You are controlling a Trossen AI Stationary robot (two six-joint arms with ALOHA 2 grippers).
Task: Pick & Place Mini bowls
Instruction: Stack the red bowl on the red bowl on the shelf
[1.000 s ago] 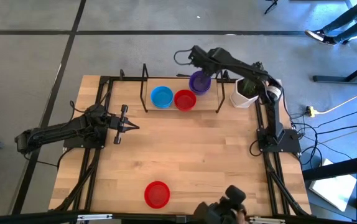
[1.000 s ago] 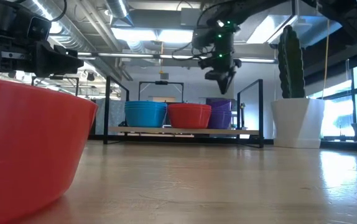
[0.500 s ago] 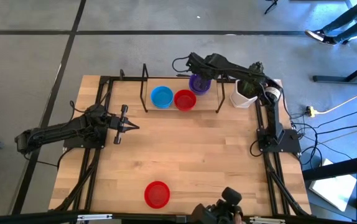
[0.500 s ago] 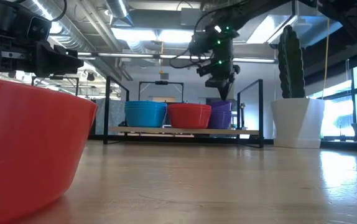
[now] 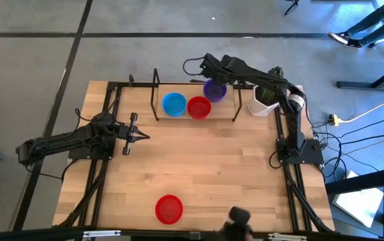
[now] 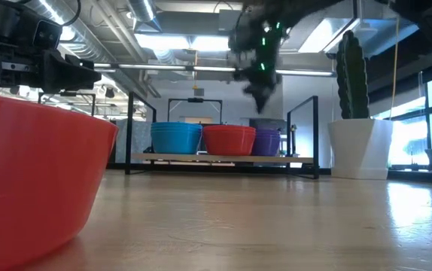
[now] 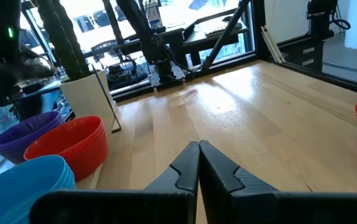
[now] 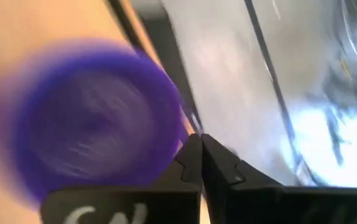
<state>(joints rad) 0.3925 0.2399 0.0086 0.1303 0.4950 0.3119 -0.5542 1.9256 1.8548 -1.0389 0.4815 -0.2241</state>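
Three stacks of mini bowls stand in a row at the far edge: blue, red and purple. In the low view they rest on a low shelf, blue, red, purple. One red bowl sits alone on its base near the near edge and fills the low view's left. My right gripper hangs shut and empty just above the purple stack, fingers together. My left gripper waits shut over the table's left half.
A black frame with upright posts encloses the three stacks. A white pot with a cactus stands right of the purple stack, also in the low view. Bare wood lies between the stacks and the lone red bowl.
My right gripper dipped toward the purple stack, then rose again and shifted slightly toward the table's left. The top of the purple stack sits lower than a second ago. A dark object at the near edge has moved partly out of view.
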